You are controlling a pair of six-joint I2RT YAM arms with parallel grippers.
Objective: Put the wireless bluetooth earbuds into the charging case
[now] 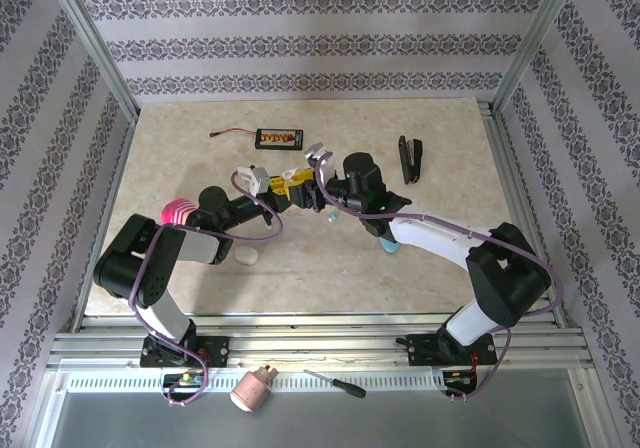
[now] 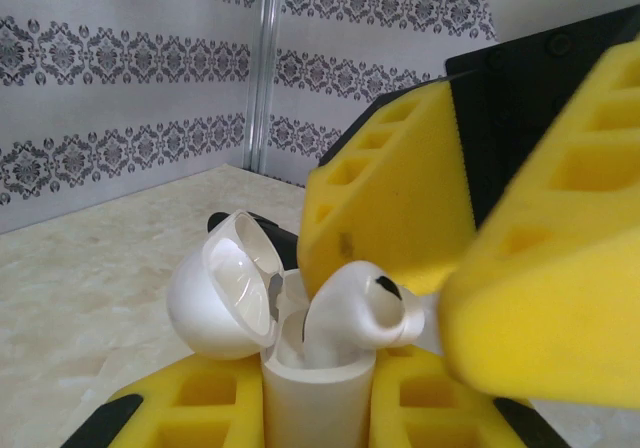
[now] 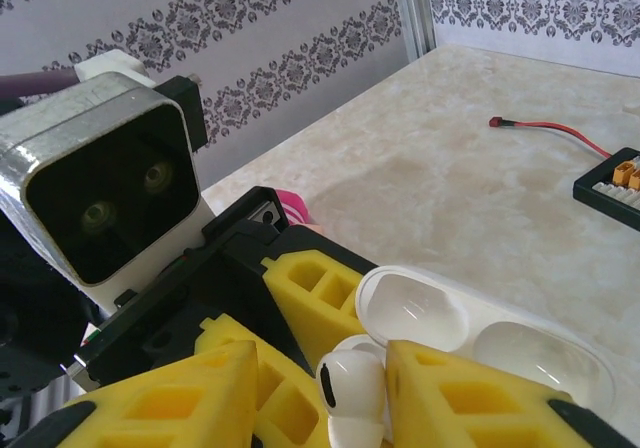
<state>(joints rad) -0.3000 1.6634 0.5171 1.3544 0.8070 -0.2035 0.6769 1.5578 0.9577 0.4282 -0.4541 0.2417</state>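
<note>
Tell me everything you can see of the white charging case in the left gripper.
The white charging case looks like glossy, smooth plastic with rounded pebble edges. It stands upright, and its hinged lid is swung open to one side, showing a hollow inner face. The left gripper clamps the body from both sides between its yellow fingers. A white earbud sits in the open mouth, its head above the rim.

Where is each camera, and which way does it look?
Top external: above, behind the bases, looking down at the table; left arm and right arm show.
Left wrist: on that arm, faces the wall past left gripper, shut on the case.
Right wrist: on that arm, faces right gripper and the earbud.
Shared: both wrist views show earbud and case.
</note>
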